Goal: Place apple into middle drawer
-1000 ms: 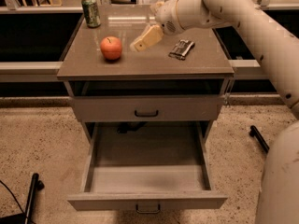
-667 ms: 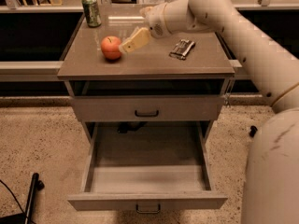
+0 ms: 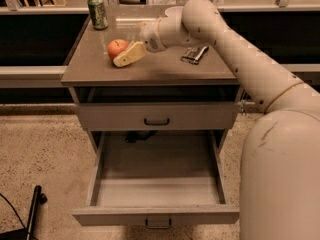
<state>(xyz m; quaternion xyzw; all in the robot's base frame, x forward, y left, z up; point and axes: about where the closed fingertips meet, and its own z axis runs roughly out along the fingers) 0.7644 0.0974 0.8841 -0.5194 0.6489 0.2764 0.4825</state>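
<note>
While middle drawer [image 3: 157, 191] stands open | apple [image 3: 116, 47] on cabinet top [image 3: 165, 70] | hand [image 3: 126, 56] beside it

No text, brand or number can be read. The green can [image 3: 97, 12] bears a printed label, yet its words cannot be made out. The gripper [image 3: 123, 56] is in front of the can, right beside the apple [image 3: 116, 46].
</note>
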